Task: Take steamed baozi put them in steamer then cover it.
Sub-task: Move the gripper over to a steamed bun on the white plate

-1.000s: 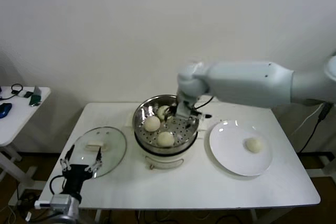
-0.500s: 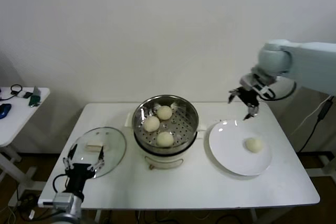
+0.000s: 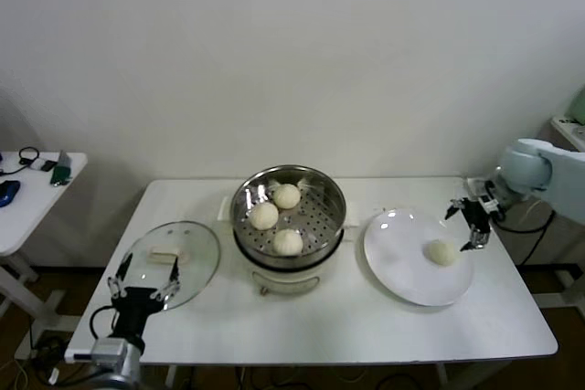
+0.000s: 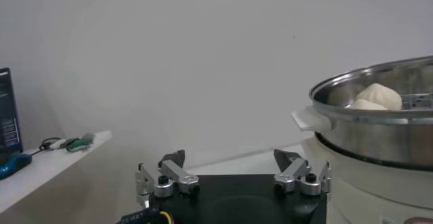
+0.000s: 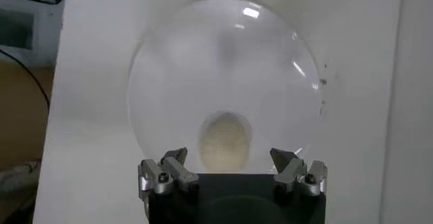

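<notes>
My right claw (image 3: 473, 222): I am holding it spread wide and empty above the right edge of the plate, just beside the lone bun; in my right wrist view the claw (image 5: 232, 169) is framing that bun between its two fingers without touching it.
My left claw (image 3: 143, 285): I am keeping it released and empty at the near left corner of the surface, hanging over the near rim of the lid; in my left wrist view the claw (image 4: 233, 174) is pointing level toward the back wall, with the steamer off to the right.
Steamer (image 3: 326, 187): it is sitting uncovered at the middle of the white surface (image 3: 329, 321), shiny steel on a white base, between the lid and the plate; my left wrist view is showing its steel wall (image 4: 379, 134) with bun tops above the rim.
Baozi in the steamer (image 3: 287, 242): three are lying on the perforated floor, two toward the far left side and one at the near side.
Last baozi (image 3: 442, 252): it is resting on the right half of the plate, well apart from the steamer; my right wrist view (image 5: 224, 137) is looking straight down on it.
Plate (image 3: 393, 267): flat, white, just right of the steamer.
Lid (image 3: 196, 267): clear glass with a cream handle, lying flat on the surface left of the steamer.
Side table (image 3: 27, 198): it is standing apart at my left, carrying small items I cannot make out.
</notes>
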